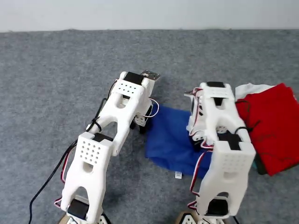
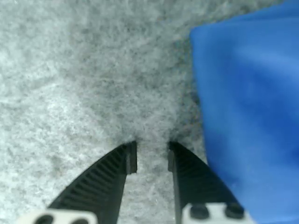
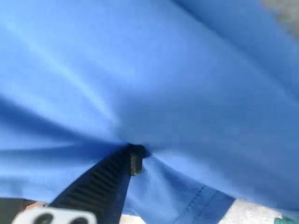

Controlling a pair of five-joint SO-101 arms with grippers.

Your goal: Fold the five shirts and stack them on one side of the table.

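Nearest the camera, the bases of the two arms stand on either side of the blue shirt's [image 1: 170, 137] near edge, where a small white tag [image 1: 178, 175] lies on the grey felt table cover [image 1: 56, 84]. The blue shirt lies crumpled between the arms, roughly mid-table. The right arm leans over the shirt's right part, and the right gripper [image 3: 135, 156] is buried in the fabric. One ribbed black finger shows in the right wrist view, with the cloth drawn into creases that meet at its tip. The other finger is hidden under the fabric, and the gripper is wide open, not yet closed on the blue shirt. Just beyond the right arm, to the right of the blue shirt, a red shirt [image 1: 273, 126] lies in a heap, with a sliver of teal cloth [image 1: 255, 164] at its near edge. The left arm reaches along the blue shirt's left side. The left gripper [image 2: 152, 156] points down at bare felt just beside the shirt's left edge, its fingers parted with only felt between them, holding nothing. Farther back, a white shirt [image 1: 250, 89] shows from behind the red one. Past the blue shirt the felt runs to a pale wall [image 1: 140, 14].
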